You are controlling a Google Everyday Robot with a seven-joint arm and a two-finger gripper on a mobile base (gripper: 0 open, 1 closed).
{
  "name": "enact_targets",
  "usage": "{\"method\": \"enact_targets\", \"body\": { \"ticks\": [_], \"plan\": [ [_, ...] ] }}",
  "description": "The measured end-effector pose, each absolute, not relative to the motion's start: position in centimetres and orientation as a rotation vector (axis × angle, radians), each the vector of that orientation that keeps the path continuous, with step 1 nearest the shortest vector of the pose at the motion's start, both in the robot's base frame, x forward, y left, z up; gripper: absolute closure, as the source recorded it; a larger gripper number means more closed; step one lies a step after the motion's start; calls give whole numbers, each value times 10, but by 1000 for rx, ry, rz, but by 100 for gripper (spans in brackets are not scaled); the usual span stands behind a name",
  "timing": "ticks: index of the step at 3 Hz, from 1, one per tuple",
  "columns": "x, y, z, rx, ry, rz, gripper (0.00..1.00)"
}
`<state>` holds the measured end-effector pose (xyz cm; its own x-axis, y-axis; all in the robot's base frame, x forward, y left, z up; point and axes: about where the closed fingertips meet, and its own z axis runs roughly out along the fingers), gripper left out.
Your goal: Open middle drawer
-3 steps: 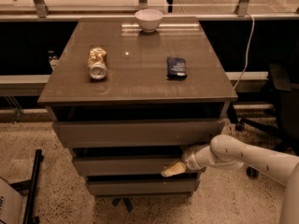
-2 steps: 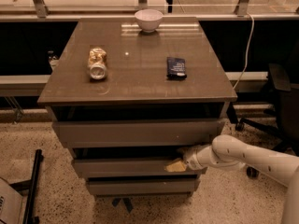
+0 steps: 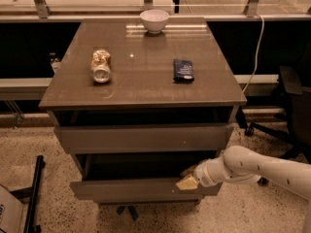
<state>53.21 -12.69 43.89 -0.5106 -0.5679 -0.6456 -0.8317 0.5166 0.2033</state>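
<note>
The middle drawer (image 3: pixel 131 189) is a grey-brown flat front, pulled out from the cabinet, with a dark opening showing above it. My gripper (image 3: pixel 187 182) is at the top edge of that front, right of centre, with its beige tip against the panel. The white arm (image 3: pixel 262 168) reaches in from the lower right. The top drawer front (image 3: pixel 141 138) sits just under the cabinet top and also stands slightly out. The bottom drawer is hidden behind the pulled-out front.
On the cabinet top (image 3: pixel 141 89) lie a crushed can (image 3: pixel 101 66), a dark packet (image 3: pixel 183 70) and a white bowl (image 3: pixel 154 20). An office chair (image 3: pixel 291 96) stands at the right. A black bar (image 3: pixel 34 193) lies on the floor at the left.
The middle drawer has slid out towards the camera with my gripper at its top edge. The dark gap above its front has widened and the bottom front is now covered.
</note>
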Motion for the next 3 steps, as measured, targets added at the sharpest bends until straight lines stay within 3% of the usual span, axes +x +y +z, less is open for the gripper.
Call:
{"method": "enact_targets", "body": {
  "ticks": [2, 3],
  "plan": [
    [532, -123, 440, -1172, 2253, 645, 5],
    [528, -116, 446, -1253, 2257, 541, 2]
  ]
}}
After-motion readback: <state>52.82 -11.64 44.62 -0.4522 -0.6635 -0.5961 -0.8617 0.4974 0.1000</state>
